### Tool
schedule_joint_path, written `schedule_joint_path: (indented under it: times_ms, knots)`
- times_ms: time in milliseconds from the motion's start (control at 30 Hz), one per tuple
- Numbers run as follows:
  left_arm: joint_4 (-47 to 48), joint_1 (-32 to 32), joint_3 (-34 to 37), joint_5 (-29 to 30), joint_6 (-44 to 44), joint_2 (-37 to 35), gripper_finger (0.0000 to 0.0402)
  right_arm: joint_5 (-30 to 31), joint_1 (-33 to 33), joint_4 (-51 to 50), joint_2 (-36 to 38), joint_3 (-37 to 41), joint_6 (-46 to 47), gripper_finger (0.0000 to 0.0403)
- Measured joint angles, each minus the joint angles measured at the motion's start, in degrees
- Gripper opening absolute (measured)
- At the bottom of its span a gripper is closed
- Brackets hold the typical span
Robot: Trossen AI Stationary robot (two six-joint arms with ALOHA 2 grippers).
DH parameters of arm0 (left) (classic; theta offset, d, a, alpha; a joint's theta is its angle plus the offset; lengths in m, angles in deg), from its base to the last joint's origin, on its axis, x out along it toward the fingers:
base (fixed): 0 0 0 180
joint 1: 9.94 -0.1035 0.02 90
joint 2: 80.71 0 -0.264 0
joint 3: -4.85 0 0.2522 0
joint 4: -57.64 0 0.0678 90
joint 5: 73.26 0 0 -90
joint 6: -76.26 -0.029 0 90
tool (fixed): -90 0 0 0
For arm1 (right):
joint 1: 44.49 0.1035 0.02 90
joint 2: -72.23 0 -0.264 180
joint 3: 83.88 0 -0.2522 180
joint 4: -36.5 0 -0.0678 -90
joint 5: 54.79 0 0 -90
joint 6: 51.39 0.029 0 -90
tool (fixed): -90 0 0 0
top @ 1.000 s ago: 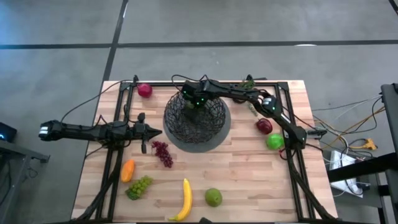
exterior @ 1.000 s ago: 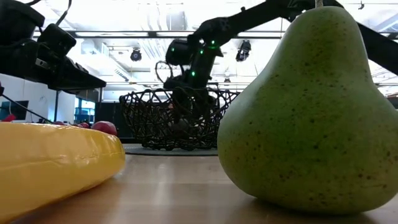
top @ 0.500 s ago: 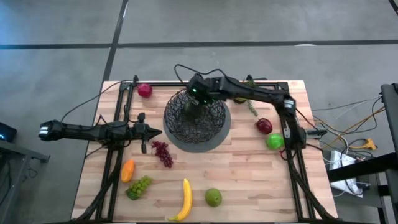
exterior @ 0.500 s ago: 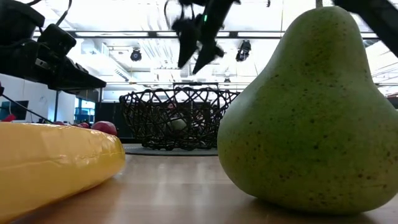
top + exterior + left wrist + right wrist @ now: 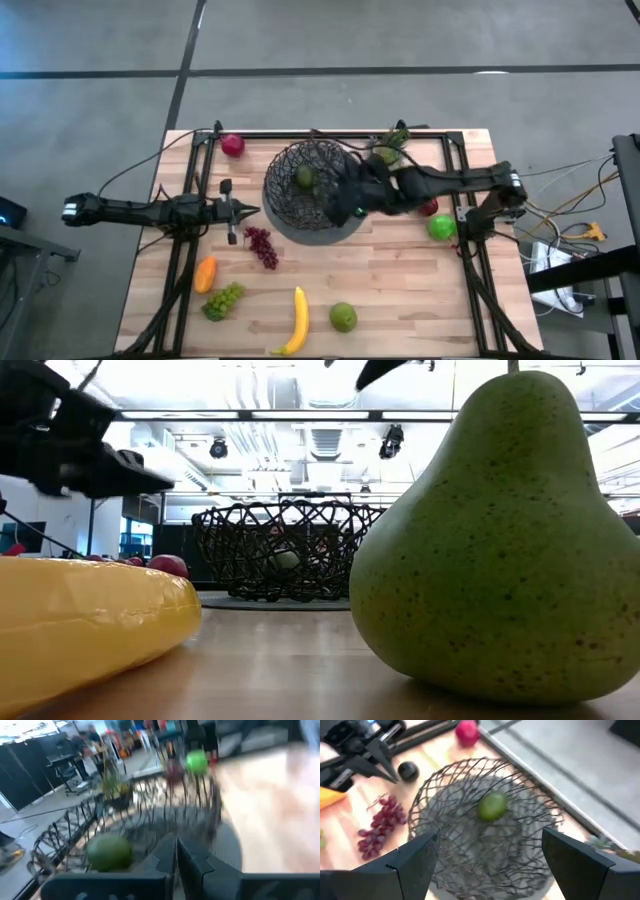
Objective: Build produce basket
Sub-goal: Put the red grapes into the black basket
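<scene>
The dark wire basket (image 5: pixel 315 185) (image 5: pixel 485 825) (image 5: pixel 285 550) stands on the flat grey mat (image 5: pixel 338 233). One round green fruit (image 5: pixel 304 178) (image 5: pixel 492 806) lies inside it on the bottom. My right gripper (image 5: pixel 342 196) (image 5: pixel 495 855) hangs open above the basket's right side, holding nothing. My left gripper (image 5: pixel 250 209) (image 5: pixel 176 852) is shut and empty, just left of the basket. The other produce lies loose on the table: purple grapes (image 5: pixel 262 246), orange piece (image 5: pixel 205 272), green grapes (image 5: pixel 225 300), banana (image 5: pixel 297 320), green pear (image 5: pixel 343 317), two red apples (image 5: pixel 232 145) (image 5: pixel 428 206) and a green apple (image 5: pixel 441 227).
A leafy sprig (image 5: pixel 395 135) lies at the far edge, right of the basket. A black frame rail (image 5: pixel 330 133) runs along the far side, with more rails down both sides. In the low view the pear (image 5: pixel 495 540) and banana (image 5: pixel 90 620) fill the foreground.
My right gripper was down inside the basket a second ago. It has risen out of it and moved toward the table's right and near side, above the basket's right rim. The green fruit stays behind on the basket's bottom.
</scene>
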Motion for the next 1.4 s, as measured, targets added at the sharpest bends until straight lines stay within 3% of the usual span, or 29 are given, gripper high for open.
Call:
schedule_joint_path:
  times_ms: [133,233,367,433,567,800,933,1133,1400]
  knots:
    - [-12.6,0.0,0.0,0.4,28.5,0.0,0.0,8.4,2.9,-0.3,3.8,3.7,3.0,0.0329]
    - [-22.6,0.0,0.0,2.6,48.7,0.0,0.0,10.9,3.1,-0.3,6.2,6.0,3.5,0.0329]
    - [-29.3,0.0,0.0,9.0,57.9,0.2,0.0,12.9,2.5,-0.3,7.9,8.4,3.1,0.0329]
    - [-29.1,0.0,-0.4,9.5,59.3,0.1,0.0,13.1,2.1,-0.3,8.2,9.0,1.3,0.0329]
    - [-14.8,0.1,-6.9,5.7,60.2,0.8,0.0,13.2,1.5,-0.3,8.4,9.9,-2.4,0.0329]
    - [42.5,0.1,-28.0,-1.4,74.2,5.9,0.0,13.2,1.5,-0.3,8.4,11.5,-7.8,0.0329]
    - [62.4,0.1,-34.8,-5.9,85.0,10.9,0.0,13.2,1.5,-0.3,8.4,12.1,-10.4,0.0329]
    - [65.1,0.1,-34.1,-11.3,95.8,15.4,0.001,13.5,1.5,-0.3,8.4,12.6,-13.3,0.0329]
    - [59.6,0.1,-30.7,-11.8,101.4,24.5,0.0099,15.0,1.5,-0.4,8.4,12.9,-14.3,0.0329]
